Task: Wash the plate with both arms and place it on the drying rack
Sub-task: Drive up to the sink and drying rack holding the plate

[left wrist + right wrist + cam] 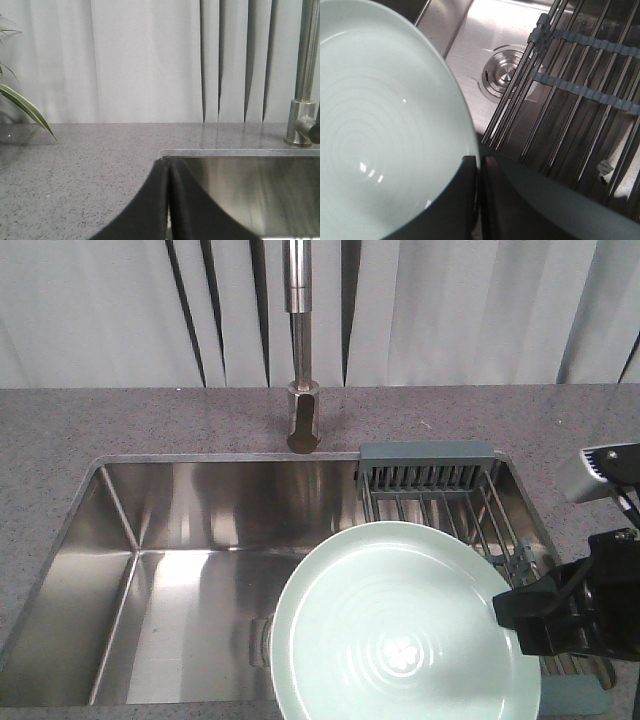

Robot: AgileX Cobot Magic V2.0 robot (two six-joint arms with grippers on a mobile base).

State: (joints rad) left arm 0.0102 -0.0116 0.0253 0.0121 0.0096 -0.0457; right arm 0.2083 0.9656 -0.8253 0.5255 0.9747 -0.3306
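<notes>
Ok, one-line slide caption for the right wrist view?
Right end effector pinching the plate rim, drying rack alongside, drain strainer below.

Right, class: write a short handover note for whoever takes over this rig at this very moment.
Left tool: shut and empty, above the counter near the sink's edge.
Right tool: shut on the rim of the plate, holding it over the sink next to the drying rack.
Done: the plate is in the grip. Whether it has been washed cannot be told; no water shows at the tap.
Left: wash it with both tools if needed, then set the plate on the rack and release.
</notes>
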